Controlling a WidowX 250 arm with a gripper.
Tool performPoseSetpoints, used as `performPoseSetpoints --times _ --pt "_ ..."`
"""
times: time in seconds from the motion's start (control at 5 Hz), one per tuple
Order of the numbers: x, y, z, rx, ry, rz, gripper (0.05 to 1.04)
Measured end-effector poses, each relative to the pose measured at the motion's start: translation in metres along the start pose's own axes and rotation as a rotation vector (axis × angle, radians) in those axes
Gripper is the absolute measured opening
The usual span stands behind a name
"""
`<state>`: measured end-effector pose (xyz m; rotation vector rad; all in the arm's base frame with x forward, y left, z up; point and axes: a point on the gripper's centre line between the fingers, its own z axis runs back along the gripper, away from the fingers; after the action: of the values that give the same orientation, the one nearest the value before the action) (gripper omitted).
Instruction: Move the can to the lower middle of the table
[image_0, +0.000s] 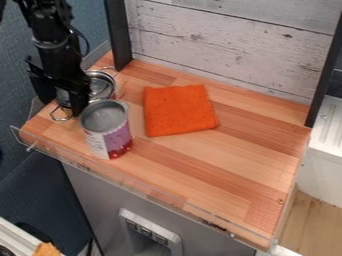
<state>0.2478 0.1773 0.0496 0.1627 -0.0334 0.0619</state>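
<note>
In the camera view I have the black gripper (62, 107) at the left end of the wooden table (224, 155), hanging down with its fingers spread apart and nothing held between them. The can (108, 135) stands upright just beside it, to the right and closer to the camera, grey top up, purple-and-white label facing out. Right by my gripper, partly behind it, I see a metal pot (102, 86) with wire handles. Farther right, past the can, an orange cloth (179, 111) lies flat.
</note>
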Motion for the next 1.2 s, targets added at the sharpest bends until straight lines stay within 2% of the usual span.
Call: performPoseSetpoints --times 0.2,0.4,0.6,0.8,1.0,1.2 --pt "-0.010 -0.033 -0.001 -0.065 0.039 -0.059 1.001" --pt "-0.028 -0.073 0.009 -0.120 0.065 -0.124 1.001" --pt "-0.046 -0.117 0.015 -0.148 0.084 -0.178 1.001" --pt "-0.050 -0.143 0.019 -0.162 0.091 -0.187 1.001" --pt "-0.047 -0.160 0.019 -0.178 0.103 -0.180 1.001" --pt "-0.035 -0.164 0.016 -0.176 0.097 -0.178 1.001"
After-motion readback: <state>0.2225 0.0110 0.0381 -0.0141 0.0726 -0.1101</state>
